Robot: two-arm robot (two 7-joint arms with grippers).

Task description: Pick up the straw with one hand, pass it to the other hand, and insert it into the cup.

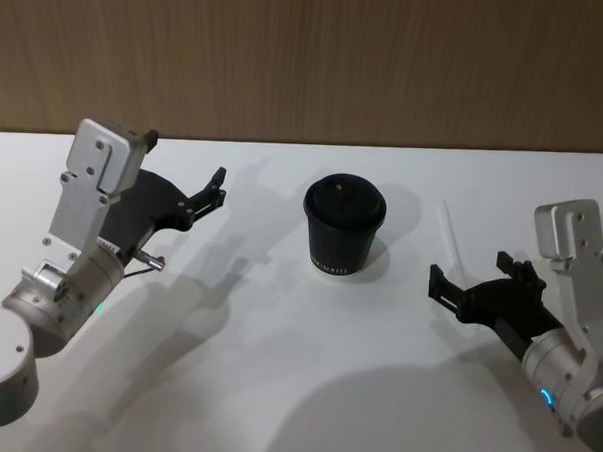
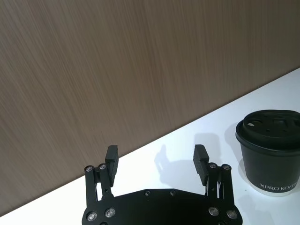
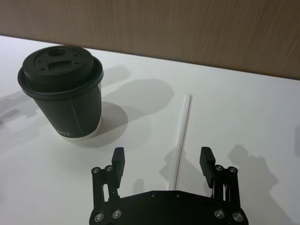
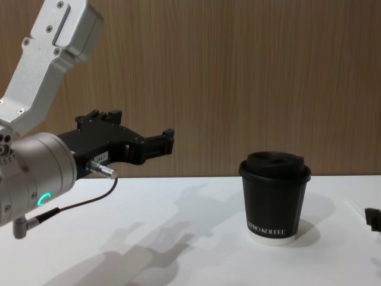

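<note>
one cup point(image 1: 343, 228), one straw point(image 3: 183, 129), one left hand point(image 2: 156, 154), one right hand point(image 3: 162, 157)

We see a brown wood-grain wall point(image 1: 309, 61) running across the whole back of the scene. Its surface is matt and finely streaked, with no seams that we can make out. Below it lies a smooth white tabletop point(image 1: 544, 177), whose far edge meets the foot of the wall in one straight line. The top is plain and takes up the rest of our view. Soft grey shadows point(image 1: 373, 419) lie over it, some overlapping, the broadest nearest us. The light falls evenly on wall and table, without glare.
</note>
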